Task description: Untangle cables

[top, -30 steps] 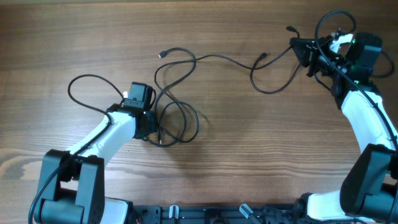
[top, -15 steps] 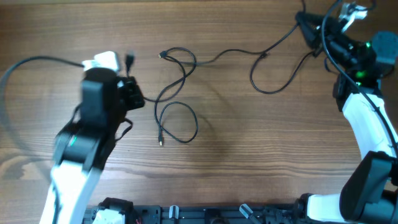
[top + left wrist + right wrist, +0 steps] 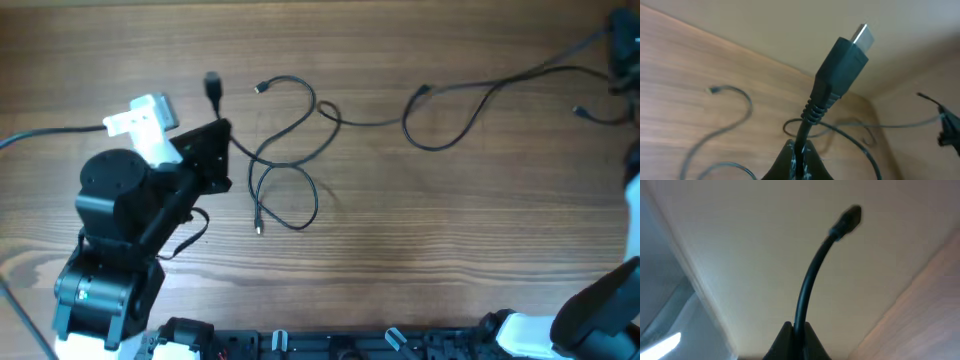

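Since my left gripper and right gripper are each clamped on one of the cables just behind a plug, with loops lying mid-frame and a strand trailing upper right, I judge them light, limp, and best gripped near the stiffer plugs.

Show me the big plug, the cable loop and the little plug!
Big plug (image 3: 841, 54): left wrist view, black body.
Cable loop (image 3: 316, 203): overhead view, right edge.
Little plug (image 3: 261, 87): overhead view, its tip.
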